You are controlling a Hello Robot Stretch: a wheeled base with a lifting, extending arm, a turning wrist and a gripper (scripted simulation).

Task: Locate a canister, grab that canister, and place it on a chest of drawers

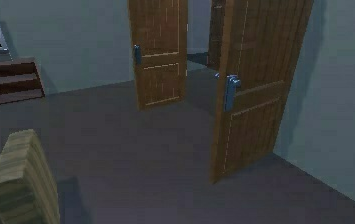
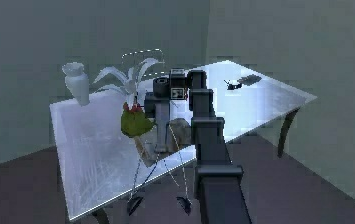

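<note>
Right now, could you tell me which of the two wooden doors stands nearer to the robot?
The door at the forward view's right: its foot reaches far lower than the left door, which stands farther back.

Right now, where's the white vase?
Arm side view, upper left: the white vase stands on the table, far left corner, beside the pale-leaved plant.

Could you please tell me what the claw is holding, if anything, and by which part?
It is holding nothing. The claw's open fingertips show against the floor, below the table's near edge, with nothing between them.
</note>
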